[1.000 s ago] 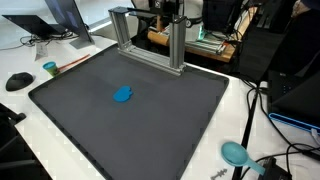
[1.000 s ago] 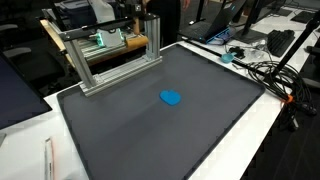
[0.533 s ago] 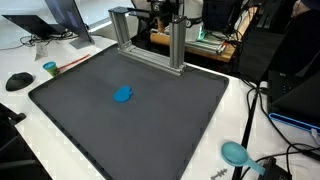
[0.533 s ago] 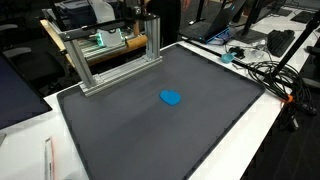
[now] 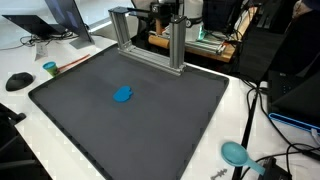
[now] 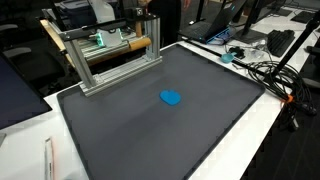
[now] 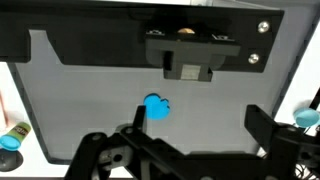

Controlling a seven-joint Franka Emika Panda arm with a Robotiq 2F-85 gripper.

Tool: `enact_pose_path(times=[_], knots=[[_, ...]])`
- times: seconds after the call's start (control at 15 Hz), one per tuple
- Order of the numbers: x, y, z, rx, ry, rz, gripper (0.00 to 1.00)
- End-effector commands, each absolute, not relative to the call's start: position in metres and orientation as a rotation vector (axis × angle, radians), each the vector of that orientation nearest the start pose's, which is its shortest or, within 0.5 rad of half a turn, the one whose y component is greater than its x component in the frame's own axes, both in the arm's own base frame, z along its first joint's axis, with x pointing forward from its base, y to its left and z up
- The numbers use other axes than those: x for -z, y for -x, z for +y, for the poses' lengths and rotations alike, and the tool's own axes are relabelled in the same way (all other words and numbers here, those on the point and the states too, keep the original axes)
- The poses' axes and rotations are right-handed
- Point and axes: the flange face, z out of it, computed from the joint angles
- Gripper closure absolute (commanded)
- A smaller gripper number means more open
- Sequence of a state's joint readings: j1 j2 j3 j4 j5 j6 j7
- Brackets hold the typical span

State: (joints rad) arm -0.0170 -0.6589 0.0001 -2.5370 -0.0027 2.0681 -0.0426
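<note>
A small blue object (image 5: 123, 95) lies near the middle of a dark grey mat (image 5: 170, 120) on a white table; it shows in both exterior views (image 6: 171, 98). In the wrist view the blue object (image 7: 156, 106) lies on the mat just beyond my left finger. My gripper (image 7: 198, 125) is open and empty, high above the mat and apart from the object. In both exterior views the arm sits behind the metal frame (image 5: 150, 40) at the mat's far edge, and the gripper itself is not clear there.
The metal frame (image 6: 110, 60) stands along the mat's back edge. A teal cup (image 5: 50, 68), a black mouse (image 5: 18, 81) and a teal scoop (image 5: 235, 152) lie off the mat. Cables (image 6: 268, 72) and laptops crowd the table's sides.
</note>
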Motion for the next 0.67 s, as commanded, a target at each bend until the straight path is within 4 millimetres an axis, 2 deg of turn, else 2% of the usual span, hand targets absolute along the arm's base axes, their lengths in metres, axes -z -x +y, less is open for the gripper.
enact_pose_path(times=[0.0,0.27,0.47,0.6], knots=[[-0.526,-0.405,0.011,0.305,3.134,-0.085,0.0],[-0.525,-0.444,0.039,0.232,3.151,-0.189,0.0],[-0.505,-0.462,0.056,0.076,3.162,-0.246,0.0],[-0.49,-0.469,0.059,-0.031,3.167,-0.248,0.0]])
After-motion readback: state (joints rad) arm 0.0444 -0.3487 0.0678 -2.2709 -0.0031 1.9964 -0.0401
